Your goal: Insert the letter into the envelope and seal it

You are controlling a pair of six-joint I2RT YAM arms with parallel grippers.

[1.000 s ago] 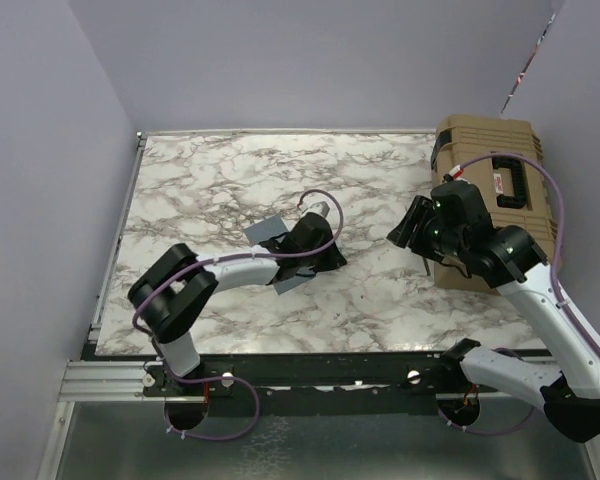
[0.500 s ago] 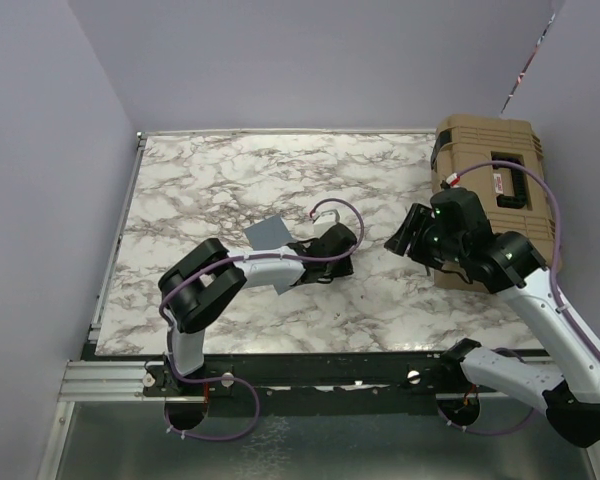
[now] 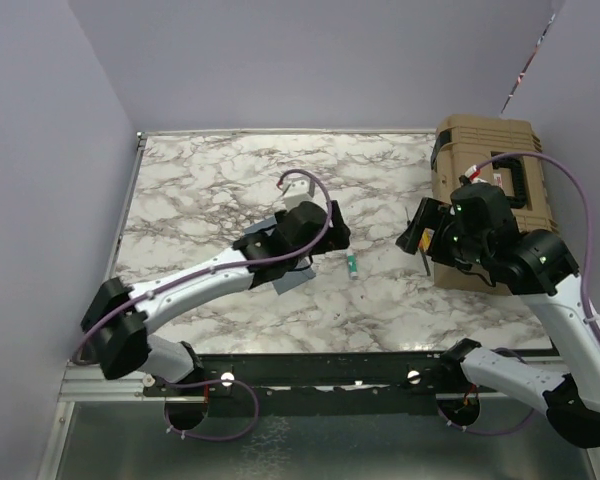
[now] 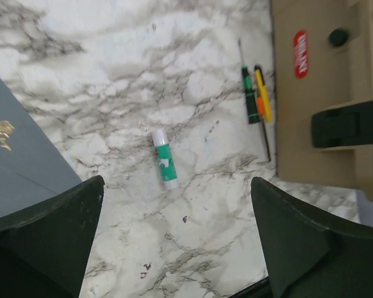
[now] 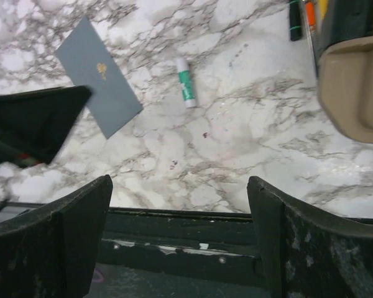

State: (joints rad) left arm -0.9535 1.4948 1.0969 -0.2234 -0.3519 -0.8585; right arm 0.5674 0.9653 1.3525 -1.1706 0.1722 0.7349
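The slate-grey envelope point(image 3: 280, 262) lies flat on the marble table point(image 3: 200, 190), partly under my left arm. It also shows in the right wrist view, where the envelope point(image 5: 99, 77) bears a small gold mark, and at the left edge of the left wrist view point(image 4: 18, 161). The letter is out of view. My left gripper point(image 3: 330, 235) hovers over the envelope's right end, open and empty point(image 4: 180, 248). My right gripper point(image 3: 420, 232) hangs open and empty point(image 5: 180, 242) near the table's right side.
A green-and-white glue stick point(image 3: 352, 265) lies loose on the marble right of the envelope point(image 4: 165, 158) point(image 5: 186, 82). Two screwdrivers point(image 4: 255, 96) lie beside a tan tool case point(image 3: 490, 160) at the right edge. The table's black front rail point(image 5: 186, 226) runs below.
My left gripper has opened wide and let go of the glue stick, which now lies on the table; the left arm has pulled back and up. My right gripper has opened wider.
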